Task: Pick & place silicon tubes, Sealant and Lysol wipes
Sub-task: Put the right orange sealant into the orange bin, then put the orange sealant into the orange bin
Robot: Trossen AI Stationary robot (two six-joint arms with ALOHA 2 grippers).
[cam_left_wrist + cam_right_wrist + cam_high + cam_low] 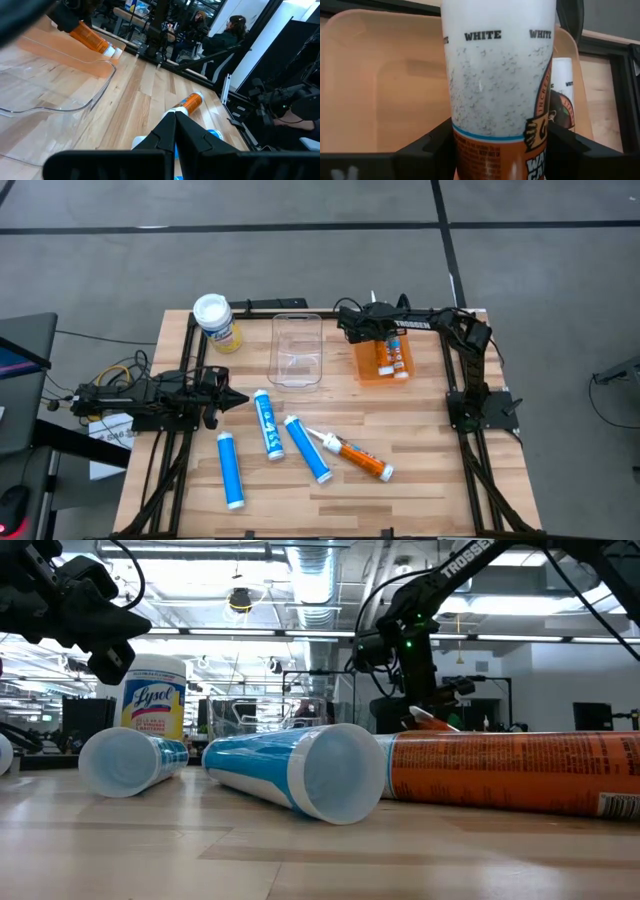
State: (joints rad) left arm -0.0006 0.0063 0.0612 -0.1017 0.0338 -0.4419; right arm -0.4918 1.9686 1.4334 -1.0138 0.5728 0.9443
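Observation:
My right gripper (374, 338) hangs over the orange bin (362, 370) at the back right, shut on an orange-and-white sealant tube (495, 75). A second sealant tube (564, 95) lies in that bin. My left gripper (236, 398) is shut and empty, low over the table's left part; its closed fingertips show in the left wrist view (175, 131). The Lysol wipes canister (215, 321) stands upright at the back left. Three blue-and-white silicone tubes (268, 425) (307, 448) (230, 470) and one orange sealant tube (362, 459) lie on the wood. My right gripper pinches the sealant tube's body (490, 142) between its two fingers (427, 147), about where the white part meets the orange label. The fingers come from above and lie across the tube. The tube lies along the bin; whether it rests on the bin floor I cannot tell.
An empty clear plastic bin (297, 348) stands between the canister and the orange bin. The dark arm frames run along the table's left (160, 470) and right (480, 470) sides. People sit in the room beyond the table (235, 30).

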